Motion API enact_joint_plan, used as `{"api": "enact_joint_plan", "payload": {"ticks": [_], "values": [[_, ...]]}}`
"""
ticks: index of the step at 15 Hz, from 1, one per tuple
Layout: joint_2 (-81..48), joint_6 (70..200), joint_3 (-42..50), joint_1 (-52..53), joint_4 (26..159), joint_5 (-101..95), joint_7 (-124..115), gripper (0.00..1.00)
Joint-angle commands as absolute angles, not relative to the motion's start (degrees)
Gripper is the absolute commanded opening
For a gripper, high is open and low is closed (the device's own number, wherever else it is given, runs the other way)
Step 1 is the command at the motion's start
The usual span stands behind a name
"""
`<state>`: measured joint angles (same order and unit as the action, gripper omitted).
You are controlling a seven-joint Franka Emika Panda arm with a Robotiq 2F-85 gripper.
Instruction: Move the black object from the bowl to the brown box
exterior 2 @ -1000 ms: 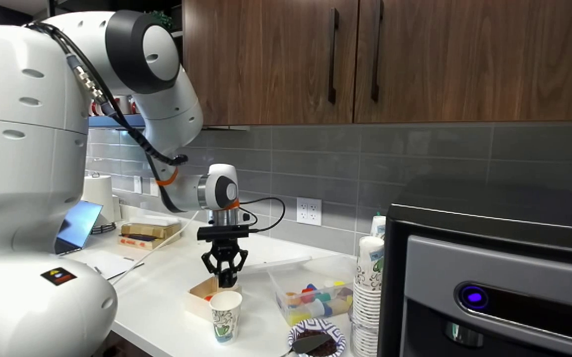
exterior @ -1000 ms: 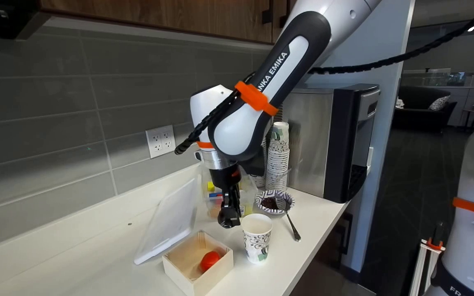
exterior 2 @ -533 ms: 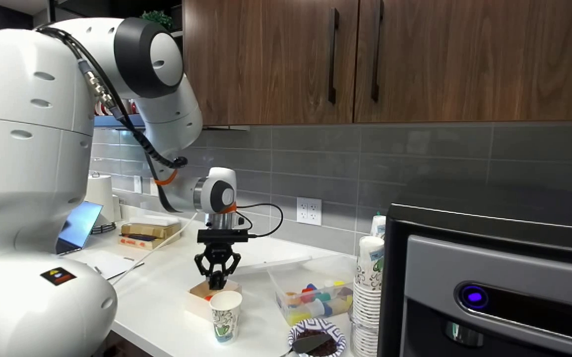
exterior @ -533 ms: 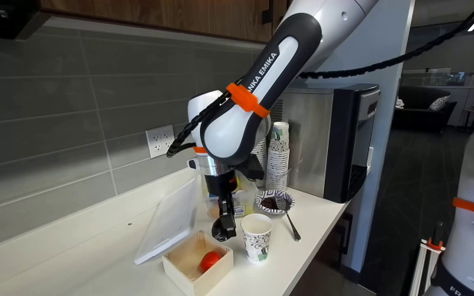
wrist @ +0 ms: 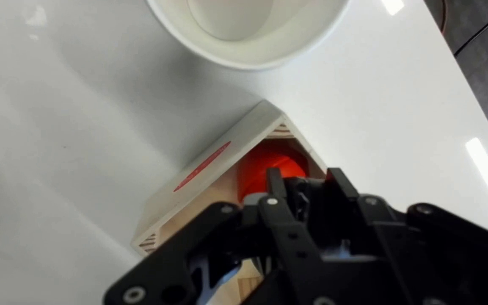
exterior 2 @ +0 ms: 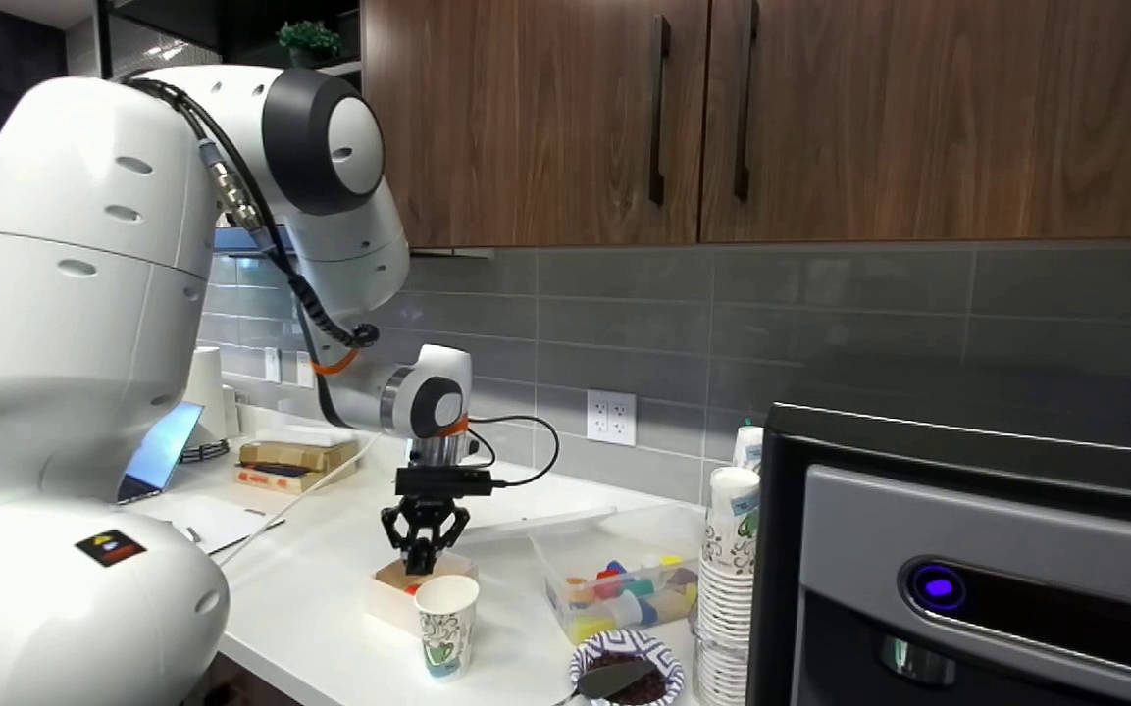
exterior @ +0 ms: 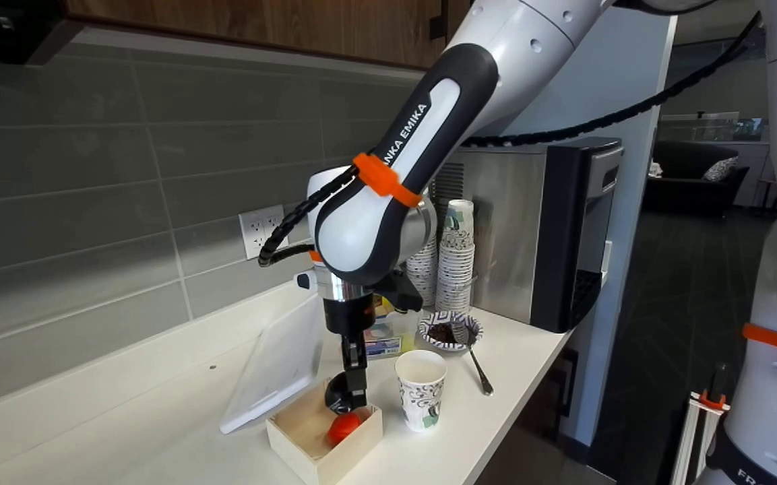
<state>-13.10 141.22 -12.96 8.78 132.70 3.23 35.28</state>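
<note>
My gripper (exterior: 356, 394) points down over the brown box and is shut on a small rounded black object (exterior: 337, 396). In the wrist view the black object (wrist: 305, 186) sits between the two fingertips, its lower part lost in the dark jaws. The brown box (exterior: 292, 453), pale wood with low walls, holds a red round item (exterior: 342, 428) just below the gripper. The box also shows in the wrist view (wrist: 244, 132). In an exterior view the gripper (exterior 2: 420, 564) hides part of the box (exterior 2: 390, 604). The bowl (exterior 2: 580, 659), white with a blue pattern, holds dark contents.
A white paper cup (exterior: 421, 391) stands close beside the box. A utensil (exterior: 479, 370) leans out of the bowl. A white lid (exterior: 280, 370) leans by the wall. A clear bin (exterior 2: 550, 588) of coloured items, stacked cups (exterior: 455, 269) and a dispenser (exterior: 563, 236) stand farther along.
My gripper has moved sideways and down with the black object, from beside the paper cup to over the box. The box, cup and bowl have not moved.
</note>
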Motion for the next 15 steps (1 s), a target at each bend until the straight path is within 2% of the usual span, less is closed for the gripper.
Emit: {"api": "enact_joint_plan", "payload": {"ticks": [1,2,3,4,6,10,12,15], "values": [[-15.6,143.1,-15.0,7.3,130.9,5.7,38.4,0.07],[-16.0,144.1,-15.4,7.1,131.0,5.9,38.9,0.07],[-16.1,144.9,-15.7,7.0,131.2,6.1,39.0,0.13],[-16.2,145.5,-16.0,6.8,131.4,5.8,39.0,0.55],[-16.5,146.6,-16.6,6.3,131.5,6.1,39.6,0.57],[-16.6,147.1,-17.5,5.4,131.3,6.8,40.8,0.87],[-16.7,147.0,-17.7,5.0,131.1,7.1,41.2,0.99],[-16.6,146.7,-17.7,4.8,131.0,7.2,41.6,1.0]]}}
